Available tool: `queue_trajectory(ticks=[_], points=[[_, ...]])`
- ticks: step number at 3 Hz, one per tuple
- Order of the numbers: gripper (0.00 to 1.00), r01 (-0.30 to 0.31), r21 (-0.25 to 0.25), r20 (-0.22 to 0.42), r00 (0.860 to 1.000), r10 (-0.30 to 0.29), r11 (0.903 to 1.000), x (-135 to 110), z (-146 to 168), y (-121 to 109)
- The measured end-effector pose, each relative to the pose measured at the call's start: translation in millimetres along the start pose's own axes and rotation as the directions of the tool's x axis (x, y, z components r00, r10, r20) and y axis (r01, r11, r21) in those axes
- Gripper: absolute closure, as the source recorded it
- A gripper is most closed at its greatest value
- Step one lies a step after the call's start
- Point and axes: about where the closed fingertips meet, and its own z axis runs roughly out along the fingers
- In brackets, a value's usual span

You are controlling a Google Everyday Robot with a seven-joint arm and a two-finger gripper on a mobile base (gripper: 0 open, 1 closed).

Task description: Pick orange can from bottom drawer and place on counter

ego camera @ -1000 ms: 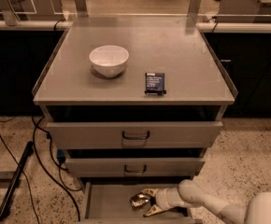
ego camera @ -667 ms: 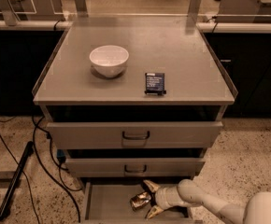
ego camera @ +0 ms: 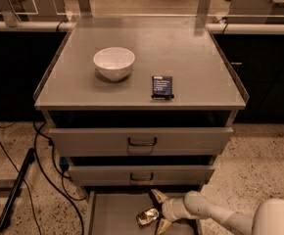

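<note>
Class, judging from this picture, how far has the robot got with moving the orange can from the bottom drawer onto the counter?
Done: the bottom drawer is pulled out. In hand: the hand is down in it, fingers open either side of the orange can, not closed. Left: grip, lift, set it on the counter.

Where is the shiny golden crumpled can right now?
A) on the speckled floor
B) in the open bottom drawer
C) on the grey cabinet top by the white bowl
B: the shiny golden-bronze can lies in the wide grey metal bottom drawer, where the robot's tool sits open right beside it.
</note>
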Motion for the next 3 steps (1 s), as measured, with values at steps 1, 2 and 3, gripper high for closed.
queue_trajectory(ticks=[1,2,3], points=[[0.00,-0.005,0.011,-0.028,1.000,0.006,0.9999,5.0,2.6,-1.8],[0.05,-0.014,0.014,-0.053,0.998,0.015,0.9998,10.5,6.0,-3.5],[0.06,-0.039,0.005,-0.070,0.997,0.039,0.9992,18.2,10.4,-2.4]])
